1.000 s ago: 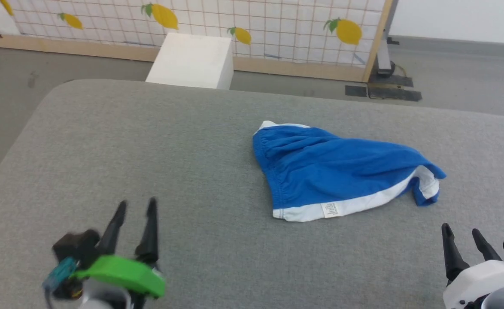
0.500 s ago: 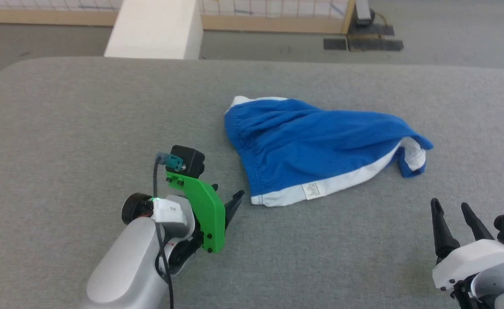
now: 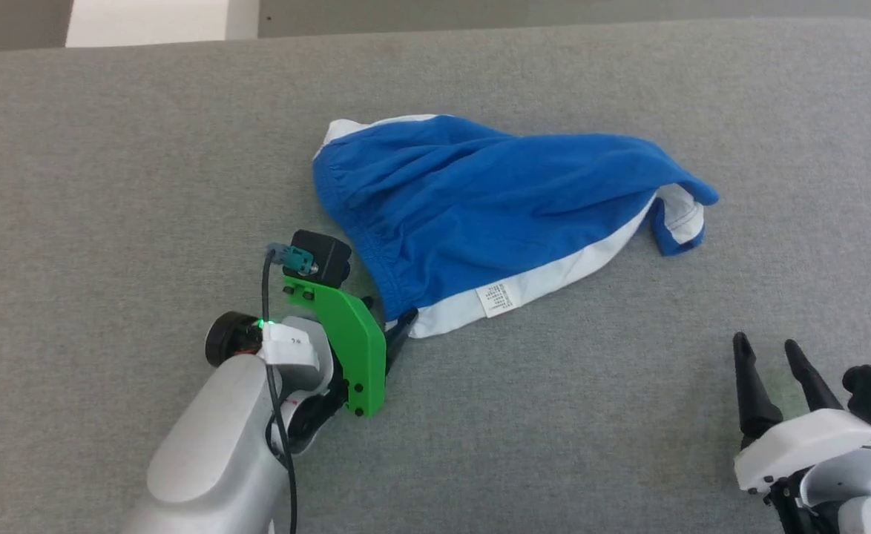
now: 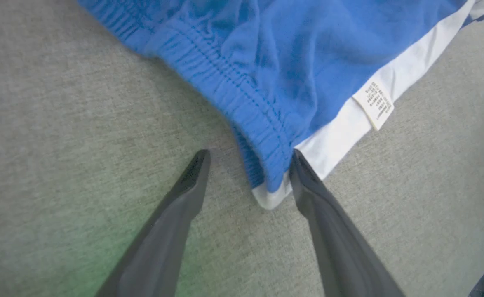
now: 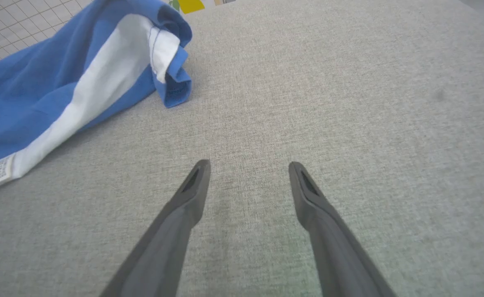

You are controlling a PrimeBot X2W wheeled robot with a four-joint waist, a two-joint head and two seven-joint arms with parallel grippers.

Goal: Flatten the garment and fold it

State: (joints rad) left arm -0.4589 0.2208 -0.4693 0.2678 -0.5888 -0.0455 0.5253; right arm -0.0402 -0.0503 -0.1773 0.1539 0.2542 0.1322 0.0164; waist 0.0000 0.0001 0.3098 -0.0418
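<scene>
- The garment [image 3: 480,200] lies bunched on the grey padded surface [image 3: 109,185], right of the middle in the head view, not yet flattened.
- The left gripper [image 4: 248,154] has come in from the near left, where it was well apart from the cloth a second ago. It now stands at the near corner of the waistband [image 4: 233,99]. Its fingers are spread, with the corner lying between them and one finger touching the white edge; nothing is gripped yet.
- The head camera has tilted down, so the shorts' apparent shift up that view isn't their own move.
- The right gripper [image 3: 766,345] is spread wide and holds nothing. It has stayed at the near right, well apart from the cloth.
- I judge that a pinch on this corner comes next, to begin pulling the garment flat.
- The long axis runs across the robot from left to right. The gathered waistband faces left and the curled leg hem [image 5: 172,78] points right.
- The white stripe [image 3: 599,259], bearing the label [image 3: 496,299], runs along the near edge.
</scene>
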